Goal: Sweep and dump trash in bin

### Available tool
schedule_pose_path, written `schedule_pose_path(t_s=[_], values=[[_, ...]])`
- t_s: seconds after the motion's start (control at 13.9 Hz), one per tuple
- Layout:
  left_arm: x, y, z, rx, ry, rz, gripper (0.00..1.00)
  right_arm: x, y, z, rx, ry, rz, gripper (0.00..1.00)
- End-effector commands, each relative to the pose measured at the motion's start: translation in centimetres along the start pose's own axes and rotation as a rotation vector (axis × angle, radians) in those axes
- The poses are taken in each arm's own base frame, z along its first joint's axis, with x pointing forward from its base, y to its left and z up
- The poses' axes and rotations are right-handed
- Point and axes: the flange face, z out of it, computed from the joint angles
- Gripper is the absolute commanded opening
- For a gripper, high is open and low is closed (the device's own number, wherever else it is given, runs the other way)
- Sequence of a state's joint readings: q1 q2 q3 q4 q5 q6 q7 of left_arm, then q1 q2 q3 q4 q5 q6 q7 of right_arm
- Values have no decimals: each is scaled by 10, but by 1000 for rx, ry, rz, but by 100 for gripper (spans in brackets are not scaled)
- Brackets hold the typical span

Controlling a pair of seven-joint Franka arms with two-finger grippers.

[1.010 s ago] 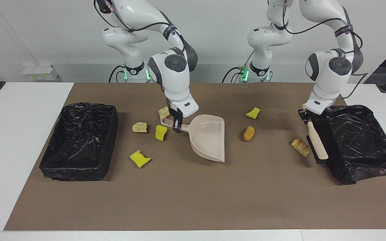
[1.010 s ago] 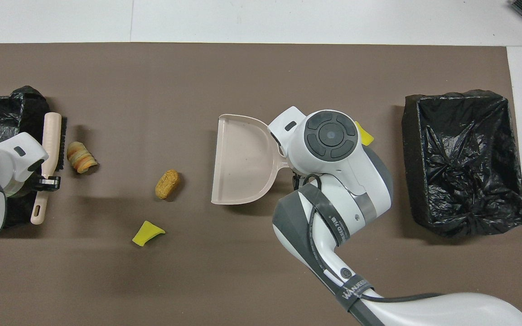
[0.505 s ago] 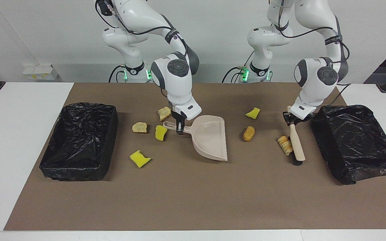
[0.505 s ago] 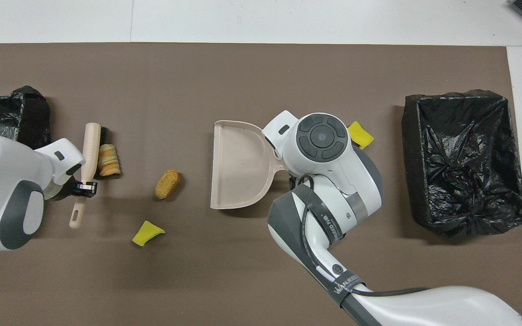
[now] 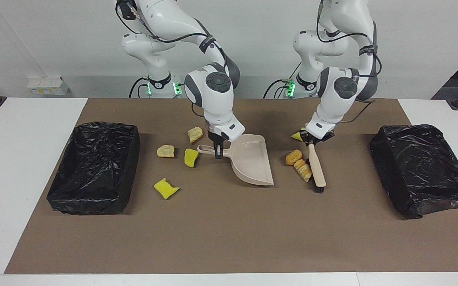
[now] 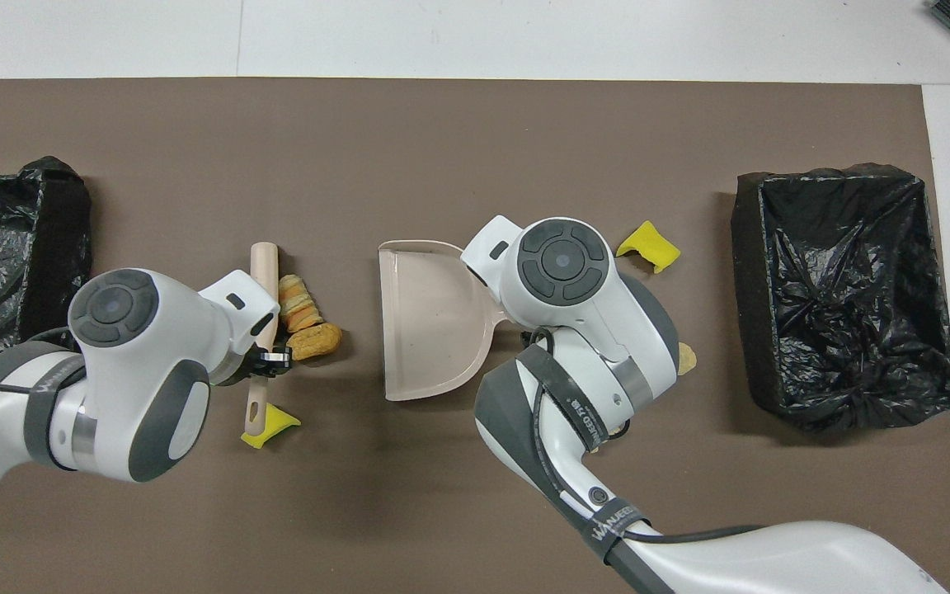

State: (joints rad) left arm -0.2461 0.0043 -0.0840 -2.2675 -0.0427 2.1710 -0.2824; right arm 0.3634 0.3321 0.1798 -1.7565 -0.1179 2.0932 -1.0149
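Brush stroke has herded two scraps together, close to the dustpan mouth

My left gripper stays clamped on the brush, its bristles now against the striped roll and brown lump; right gripper stays clamped on the dustpan handle, so one more push should load them

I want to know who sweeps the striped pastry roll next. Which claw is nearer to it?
Left. The left claw grips the brush lying against the striped pastry roll. The right claw holds the dustpan toward the right arm's end.

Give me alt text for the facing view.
Left gripper holds a beige brush against two tan scraps, facing the beige dustpan held by the right gripper. Five more scraps lie on the brown mat, with a black-lined bin at each end.
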Motion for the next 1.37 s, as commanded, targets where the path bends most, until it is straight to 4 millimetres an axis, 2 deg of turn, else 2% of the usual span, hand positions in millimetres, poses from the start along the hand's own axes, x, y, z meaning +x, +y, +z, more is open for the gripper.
schedule_pose_path(t_s=[0.0,0.14,0.36,0.51,0.58,0.72,0.94,1.15,1.3], values=[[-16,22,7,-60,3,-19,0,-4,1,0,-12,-2,-30,0],[-24,42,7,-87,-6,-9,0,-5,0,0,-10,-1,-28,0],[-24,46,5,-89,-3,-7,0,-5,0,2,-8,-4,-29,0],[-21,37,6,-91,-5,-20,0,-1,-3,11,1,-5,-29,0],[-17,29,6,-92,-7,-35,0,-6,-4,18,8,-10,-27,0],[-9,5,7,-94,-13,-76,0,-11,-7,24,20,-17,-28,0],[-7,0,-2,-94,1,-101,0,-7,-11,33,31,-21,-12,0],[-30,10,3,-74,-47,-129,0,-3,-12,31,24,-17,-12,0],[-55,30,9,-55,-64,-159,0,-3,-12,32,24,-17,-14,0]])
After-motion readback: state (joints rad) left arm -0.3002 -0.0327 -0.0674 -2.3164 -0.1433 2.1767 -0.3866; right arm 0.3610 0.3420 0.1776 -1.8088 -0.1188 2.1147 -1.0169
